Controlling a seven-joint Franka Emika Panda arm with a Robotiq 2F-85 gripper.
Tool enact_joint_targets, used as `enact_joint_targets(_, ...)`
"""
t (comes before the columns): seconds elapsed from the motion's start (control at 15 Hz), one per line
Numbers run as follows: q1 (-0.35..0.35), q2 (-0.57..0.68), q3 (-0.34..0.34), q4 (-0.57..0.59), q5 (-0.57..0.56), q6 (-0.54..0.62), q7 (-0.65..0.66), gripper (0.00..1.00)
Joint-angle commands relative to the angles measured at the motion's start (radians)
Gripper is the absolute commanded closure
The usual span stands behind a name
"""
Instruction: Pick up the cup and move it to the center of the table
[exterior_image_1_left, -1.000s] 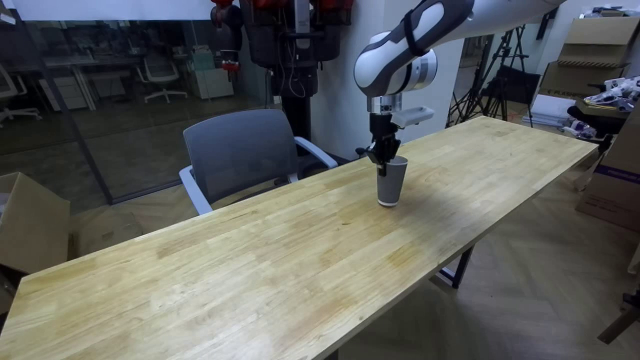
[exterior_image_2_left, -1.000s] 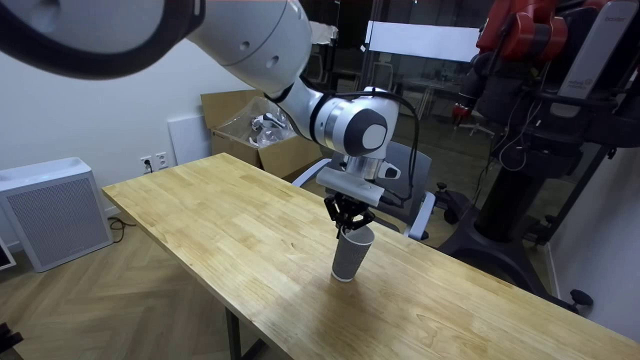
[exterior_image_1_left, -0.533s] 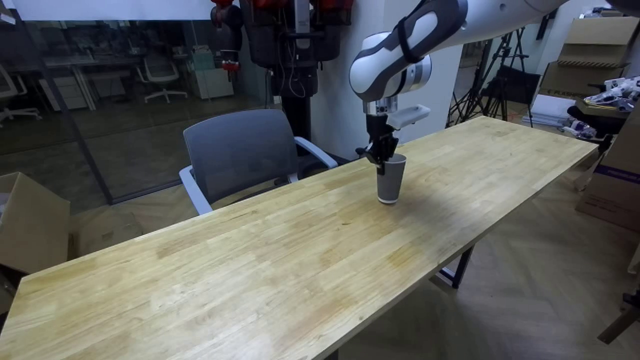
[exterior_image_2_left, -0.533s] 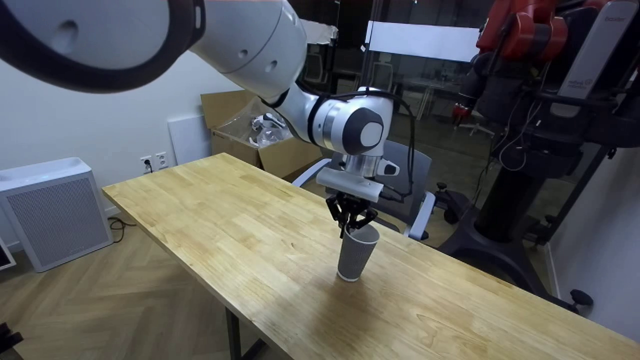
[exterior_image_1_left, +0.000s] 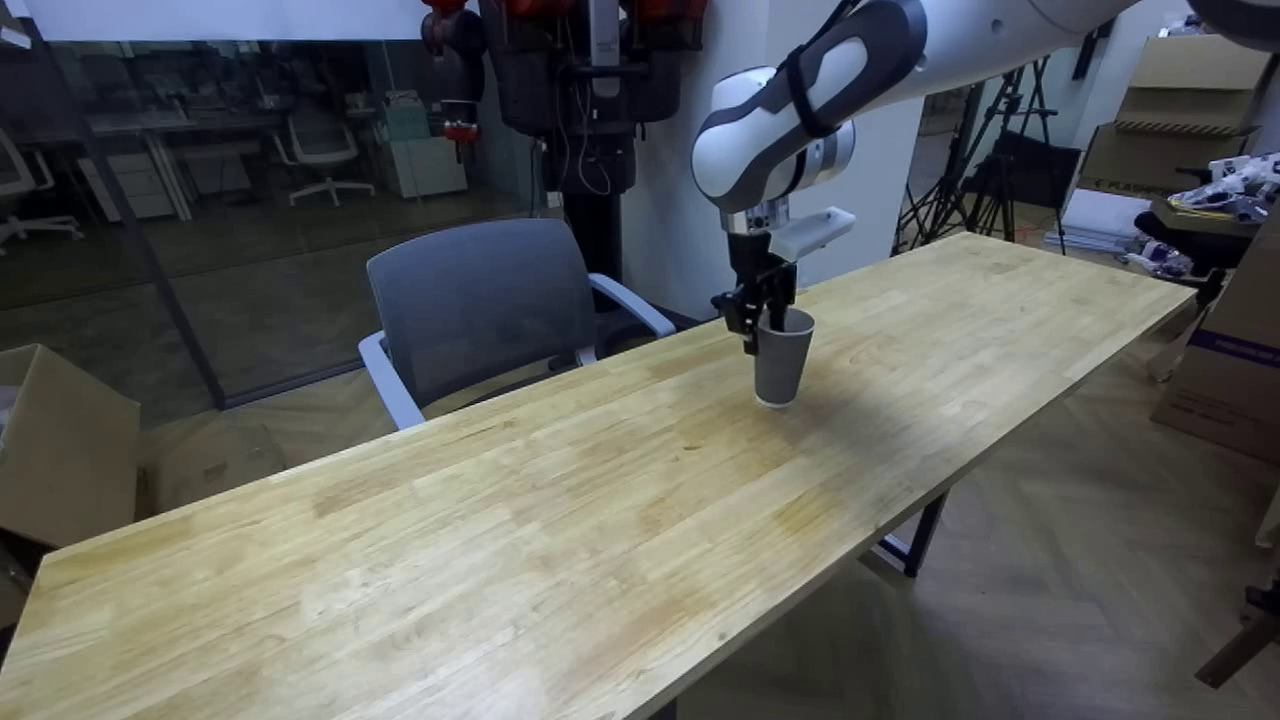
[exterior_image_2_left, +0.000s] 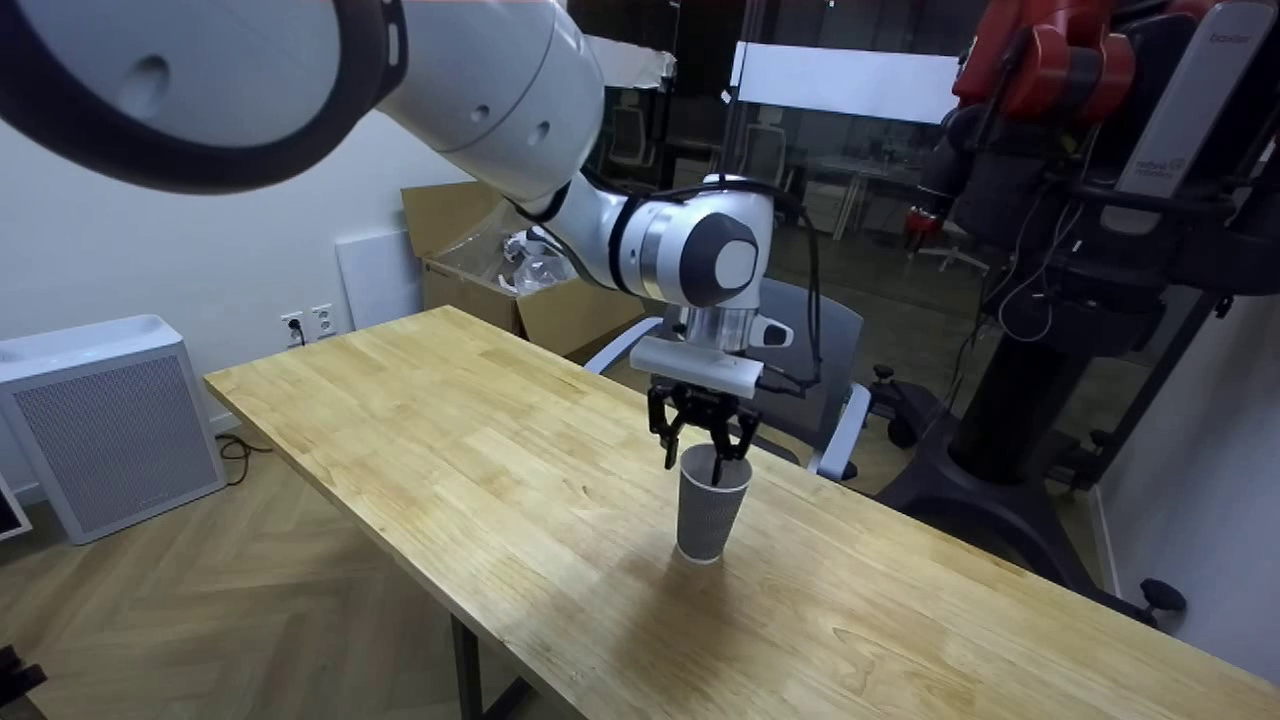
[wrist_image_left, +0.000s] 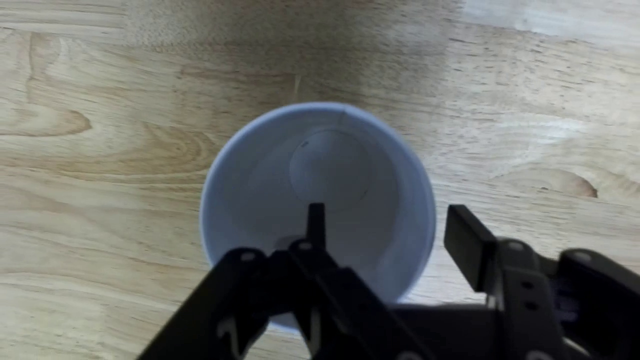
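Note:
The cup (exterior_image_1_left: 780, 372), dark grey-brown with a pale rim, stands upright on the wooden table (exterior_image_1_left: 480, 520). My gripper (exterior_image_2_left: 693, 470) is low over its mouth with the jaws spread apart. In the wrist view one finger reaches inside the cup (wrist_image_left: 330, 167), clear of the near wall to its right. The other finger is outside the rim, with a strip of tabletop showing between them, so the wall lies between the jaws without being pinched. Part of the rim is hidden behind the gripper (wrist_image_left: 384, 215) in the wrist view.
A grey office chair (exterior_image_1_left: 480, 300) is tucked near the table's long edge, close to the arm. Behind stands a large red and black robot (exterior_image_2_left: 1060, 200). An open cardboard box (exterior_image_2_left: 570, 310) and a white air purifier (exterior_image_2_left: 110, 430) are on the floor by the table's end.
The jaws have opened from their grip on the cup's wall. Earlier the cup shifted slightly and leaned more; now it stands straighter and its base stays put. The arm has moved slightly.

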Motion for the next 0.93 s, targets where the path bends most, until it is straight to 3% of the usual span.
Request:
enact_joint_targets(0.0,0.017,-0.038,-0.003,0.002,-0.016,-0.07,0.02,0.05)
enact_joint_targets(0.13,0.021,-0.079,0.0,-0.025,-0.015,-0.102,0.014,0.0)
enact_joint_targets(0.53,0.033,-0.183,0.006,-0.05,-0.016,-0.205,0.018,0.0)
enact_joint_targets(0.6,0.025,-0.126,0.009,-0.001,-0.018,-0.173,0.001,0.0)
enact_joint_targets(0.87,0.024,-0.129,0.011,-0.001,-0.018,-0.178,-0.002,0.0)
